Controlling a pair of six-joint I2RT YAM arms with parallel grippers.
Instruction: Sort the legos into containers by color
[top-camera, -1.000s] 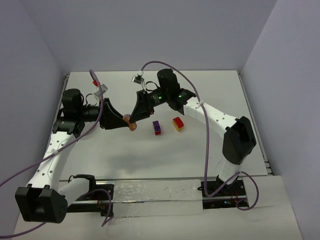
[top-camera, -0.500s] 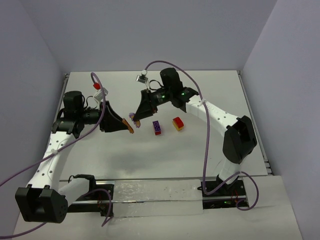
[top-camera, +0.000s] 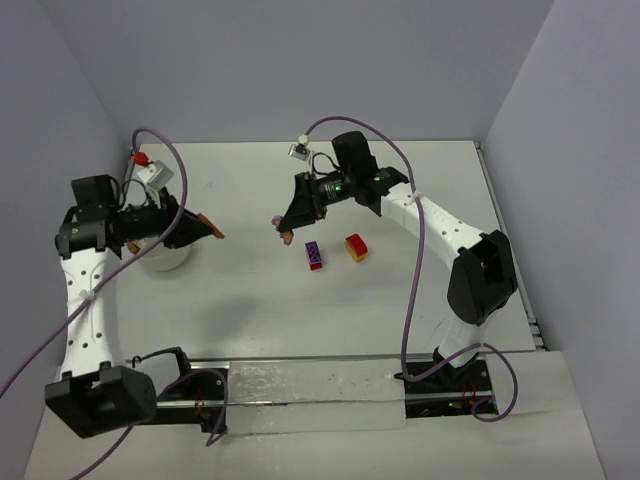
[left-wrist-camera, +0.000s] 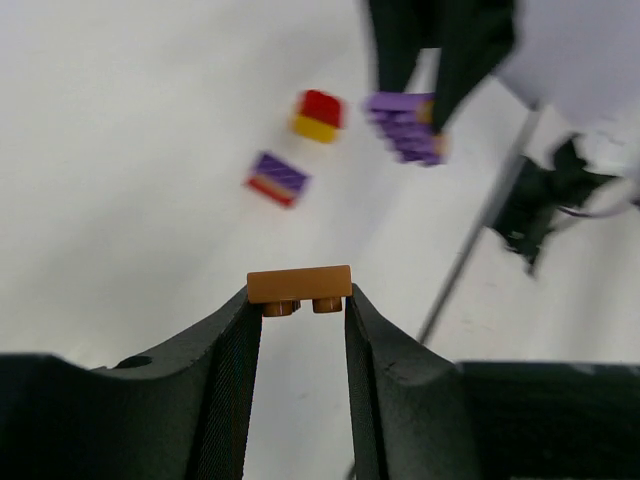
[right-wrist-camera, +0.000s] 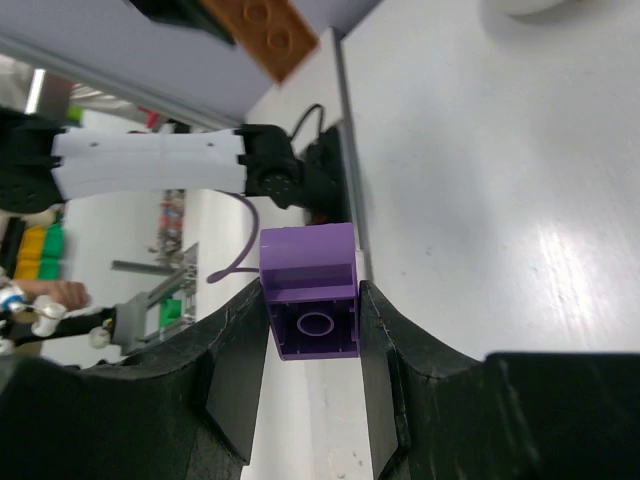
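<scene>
My left gripper (top-camera: 211, 227) is shut on a flat orange lego (left-wrist-camera: 299, 284) and holds it in the air just right of the white tub (top-camera: 164, 258), which the arm partly hides. My right gripper (top-camera: 283, 229) is shut on a purple lego (right-wrist-camera: 310, 296), held above the table's middle. The purple lego also shows in the left wrist view (left-wrist-camera: 405, 125). The orange lego shows in the right wrist view (right-wrist-camera: 262, 35). A purple-on-red lego (top-camera: 314, 255) and a red-and-yellow lego (top-camera: 356, 247) lie on the table right of my right gripper.
The tub's rim (right-wrist-camera: 530, 6) shows at the top of the right wrist view. Grey walls stand close on the left, back and right. A purple cable loops over each arm.
My left arm has swung left to the tub, carrying the orange lego away from my right gripper. The two grippers were tip to tip and now stand apart. My right gripper sank slightly.
</scene>
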